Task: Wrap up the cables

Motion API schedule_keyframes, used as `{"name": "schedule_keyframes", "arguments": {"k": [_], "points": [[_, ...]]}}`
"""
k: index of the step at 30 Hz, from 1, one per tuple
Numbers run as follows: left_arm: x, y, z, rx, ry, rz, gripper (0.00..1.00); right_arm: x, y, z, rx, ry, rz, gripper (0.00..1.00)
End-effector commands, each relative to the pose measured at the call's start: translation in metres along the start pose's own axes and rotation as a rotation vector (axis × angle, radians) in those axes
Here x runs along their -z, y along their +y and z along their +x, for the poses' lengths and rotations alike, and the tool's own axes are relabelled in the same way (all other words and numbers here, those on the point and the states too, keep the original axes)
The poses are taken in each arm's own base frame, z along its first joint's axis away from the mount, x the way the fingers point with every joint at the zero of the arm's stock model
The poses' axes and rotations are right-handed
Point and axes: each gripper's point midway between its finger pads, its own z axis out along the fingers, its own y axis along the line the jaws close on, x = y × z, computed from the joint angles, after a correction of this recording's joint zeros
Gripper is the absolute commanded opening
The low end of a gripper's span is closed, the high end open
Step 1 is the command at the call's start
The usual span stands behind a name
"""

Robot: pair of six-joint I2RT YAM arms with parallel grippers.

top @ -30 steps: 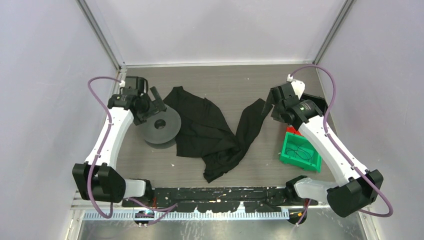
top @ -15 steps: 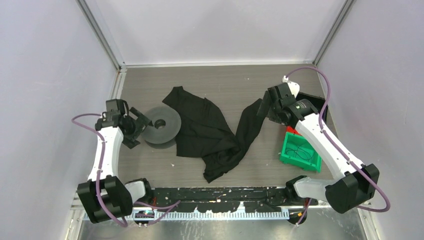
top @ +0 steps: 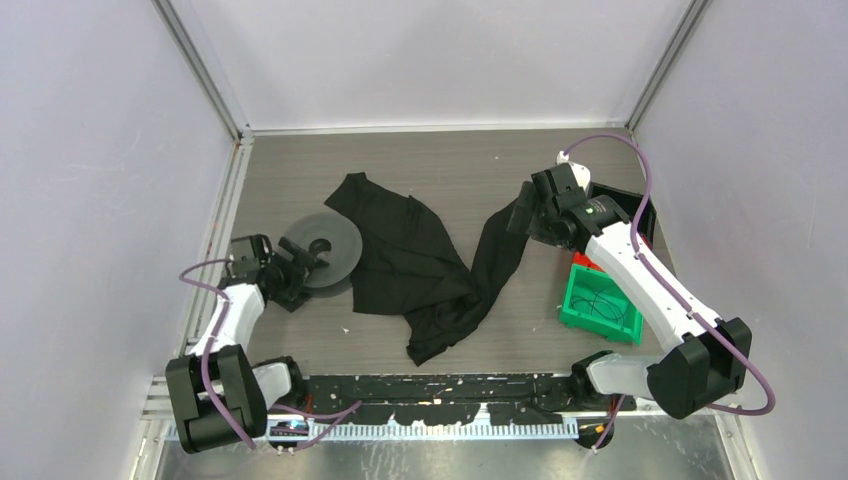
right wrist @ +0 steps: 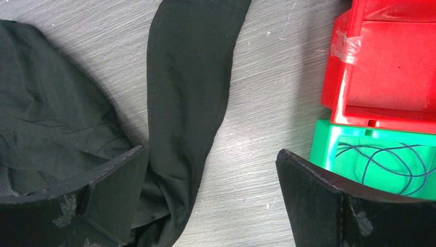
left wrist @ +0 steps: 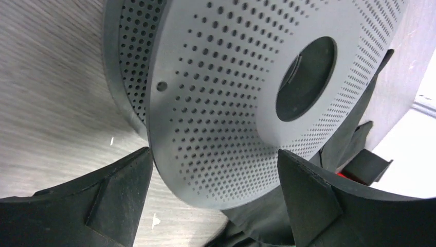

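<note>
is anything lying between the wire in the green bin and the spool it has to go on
Yes: the black cloth lies spread across the table between the green bin and the grey spool. The wire itself lies uncovered in the open bin.

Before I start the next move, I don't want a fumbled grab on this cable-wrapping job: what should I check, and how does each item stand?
1. Open left gripper: ok.
2. Rim of spool between its fingers: ok.
3. Open, empty right gripper: ok.
4. Loose wire lifted from green bin: not ok, it lies coiled inside.
5. Right gripper over wire: not ok, it is over the table beside the black cloth.
6. Cloth clear of spool: not ok.
</note>
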Motion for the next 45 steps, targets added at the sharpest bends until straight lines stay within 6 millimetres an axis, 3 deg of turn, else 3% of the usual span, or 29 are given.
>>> {"name": "schedule_keyframes", "arguments": {"k": [1,14,18,26,28,31,35,40,45], "points": [[-0.006,-0.042,-0.015,0.022,-0.066,0.266,0.89,0.004,0.009,-0.010,0.002,-0.028,-0.045,1.00],[0.016,-0.078,-0.021,0.000,-0.075,0.416,0.60,0.007,0.009,-0.008,-0.001,-0.026,-0.059,1.00],[0.025,-0.091,-0.025,-0.029,-0.077,0.444,0.43,0.010,0.009,-0.010,-0.019,-0.045,-0.070,1.00],[0.035,-0.097,-0.033,-0.118,-0.091,0.403,0.02,0.009,0.010,-0.008,-0.025,-0.036,-0.074,1.00],[0.044,-0.102,-0.039,-0.169,-0.104,0.381,0.01,0.009,0.014,-0.005,-0.031,-0.037,-0.102,1.00],[0.068,-0.122,-0.054,-0.277,-0.152,0.379,0.00,0.005,0.026,0.006,-0.025,-0.015,-0.160,1.00],[0.108,-0.169,-0.067,-0.447,-0.210,0.402,0.01,-0.014,0.041,0.039,0.031,0.073,-0.162,1.00],[0.143,-0.224,-0.041,-0.648,-0.253,0.439,0.01,-0.033,0.072,0.080,0.060,0.196,-0.233,1.00],[0.167,-0.264,-0.020,-0.700,-0.226,0.553,0.00,-0.044,0.106,0.118,0.024,0.308,-0.356,1.00]]}}
